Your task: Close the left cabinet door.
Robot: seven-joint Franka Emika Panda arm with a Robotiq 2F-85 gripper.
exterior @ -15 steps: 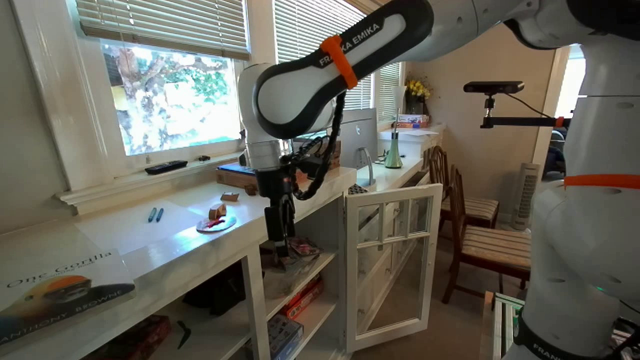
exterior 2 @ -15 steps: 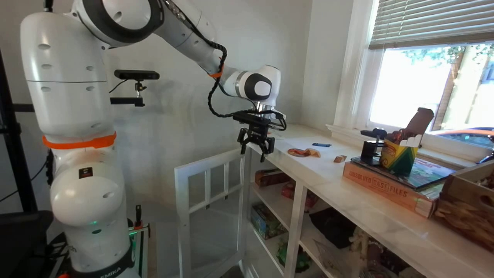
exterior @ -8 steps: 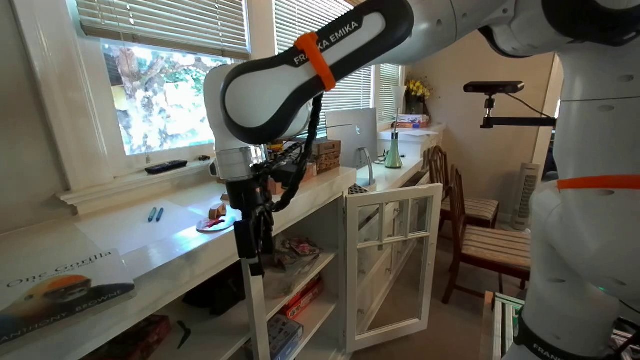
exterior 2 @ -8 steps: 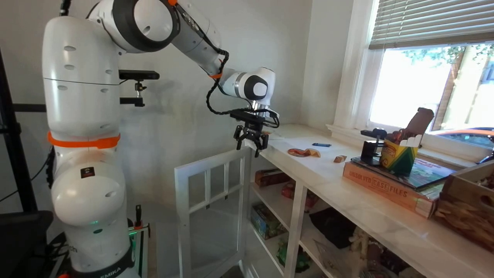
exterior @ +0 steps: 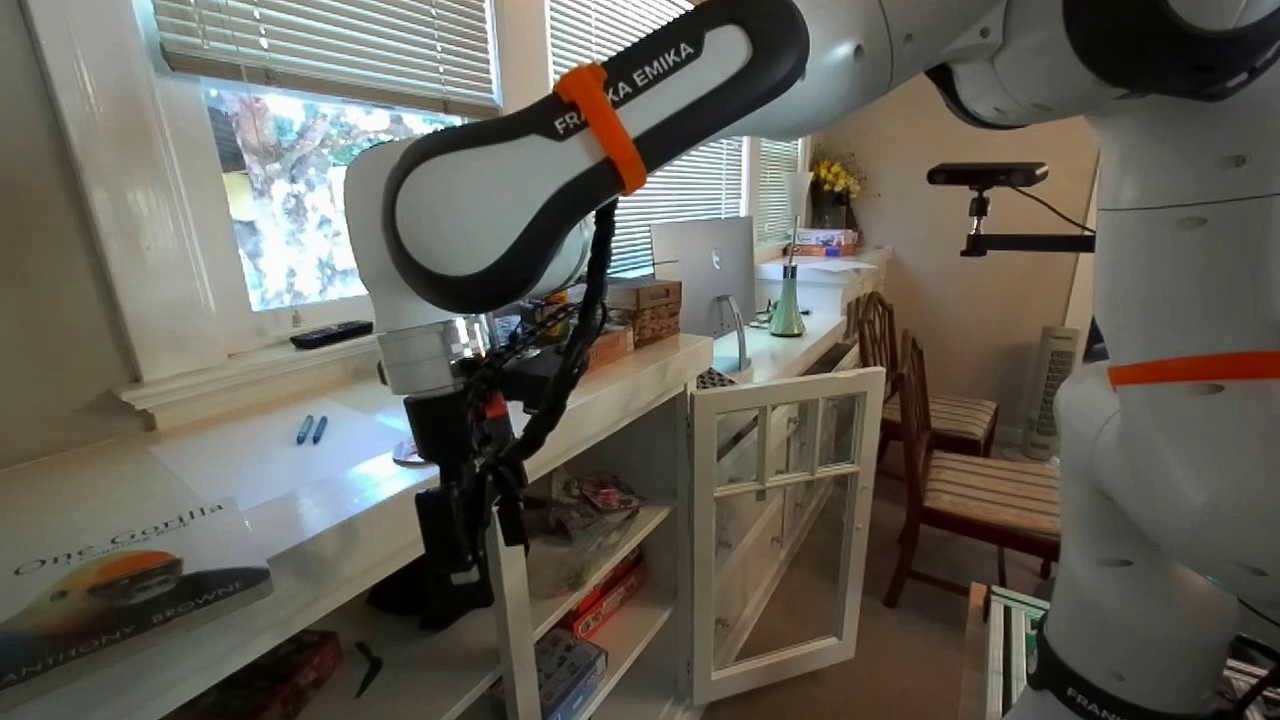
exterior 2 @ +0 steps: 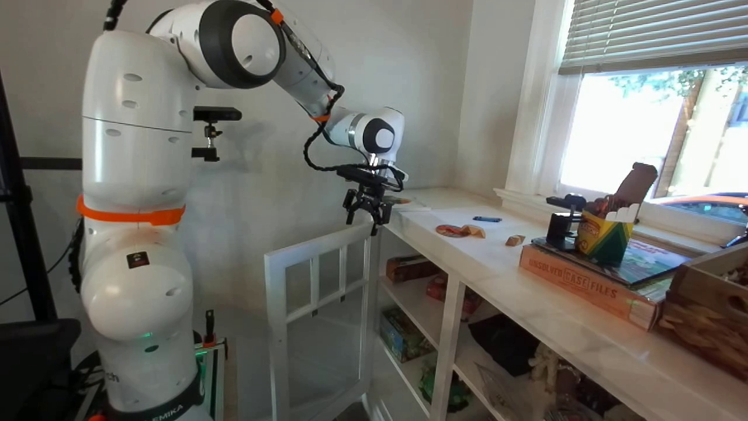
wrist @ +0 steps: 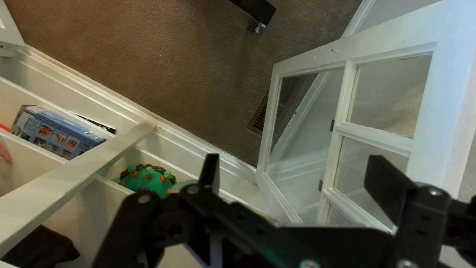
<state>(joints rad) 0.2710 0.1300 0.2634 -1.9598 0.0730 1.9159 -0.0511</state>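
Observation:
The left cabinet door is white with see-through panes and stands swung open at the far end of the cabinet in an exterior view. It fills the right of the wrist view; in the one remaining view it is out of view. My gripper points down with its jaws apart and nothing between them. In that exterior view it overlaps the hinge end of the door's top rail; contact cannot be told. In the wrist view my gripper has one finger in front of the door's panes. It also shows at the cabinet front.
The twin white door stands open at the opposite end. The countertop holds a book, crayons and an orange box. Shelves hold a blue box and a green toy. Carpet lies before the cabinet.
My arm has swung along the cabinet front toward the left door's end: leftward in both exterior views, and down in one of them. The jaws stay apart. Neither door has moved.

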